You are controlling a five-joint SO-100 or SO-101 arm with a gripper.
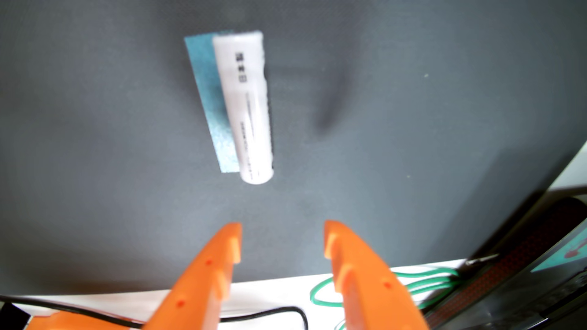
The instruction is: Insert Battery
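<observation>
A white cylindrical battery [246, 106] with small black print lies on a dark grey mat [95, 142], its long axis running nearly up and down in the wrist view. Its left side rests on a strip of blue tape [208, 98]. My gripper [282, 236] enters from the bottom edge with two orange fingers [222, 254] spread wide apart and nothing between them. The fingertips are below the battery's near end, apart from it, hovering above the mat. No battery holder shows in this view.
The mat's near edge meets a white table [270, 288] at the bottom. A black cable [270, 312] and a green wire [425, 282] lie there. A dark device with a red-dotted band [524, 254] fills the bottom right corner.
</observation>
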